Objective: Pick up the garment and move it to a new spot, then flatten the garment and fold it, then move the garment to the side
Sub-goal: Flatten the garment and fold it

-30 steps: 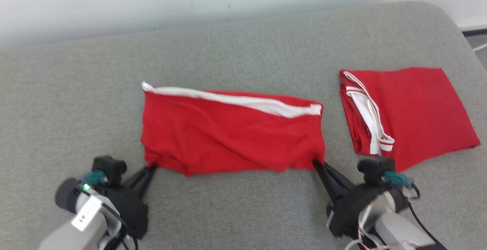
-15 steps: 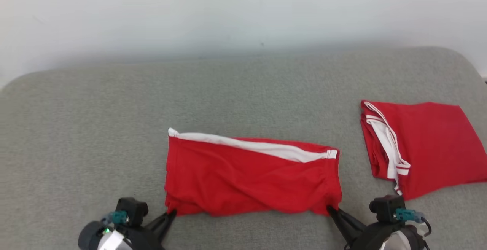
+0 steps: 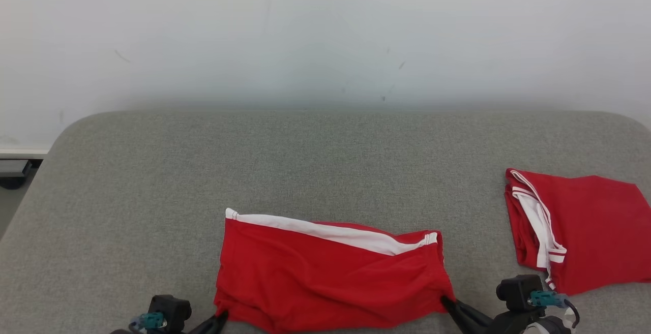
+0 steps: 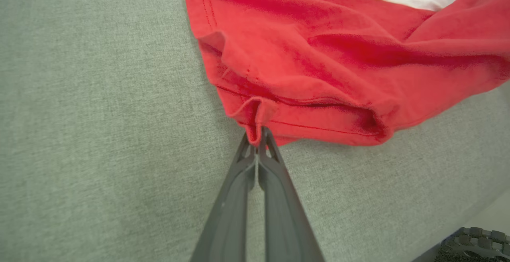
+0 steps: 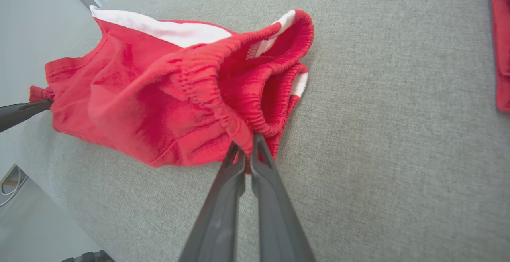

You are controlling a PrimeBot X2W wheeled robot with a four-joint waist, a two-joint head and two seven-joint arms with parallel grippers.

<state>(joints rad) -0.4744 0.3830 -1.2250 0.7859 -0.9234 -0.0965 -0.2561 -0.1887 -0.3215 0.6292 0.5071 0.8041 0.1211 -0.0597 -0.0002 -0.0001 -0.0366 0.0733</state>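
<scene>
Measured against the folded red garment (image 3: 585, 232), the red shorts (image 3: 330, 278) have slid nearer me on the grey cushion (image 3: 325, 161), my left gripper (image 4: 258, 136) and right gripper (image 5: 245, 144) each pinching 1 near corner: a flattening drag underway, I judge.

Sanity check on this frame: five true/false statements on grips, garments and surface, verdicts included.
1. The left gripper is shut on a hem corner of the red garment. True.
2. The right gripper hangs open above that garment. False: it is shut on the end of the elastic waistband.
3. A second garment, folded, lies to the right, apart from the held one. True.
4. The held garment's stripe is blue. False: it is white.
5. Both garments lie on bare wood. False: they lie on a grey fabric surface.
</scene>
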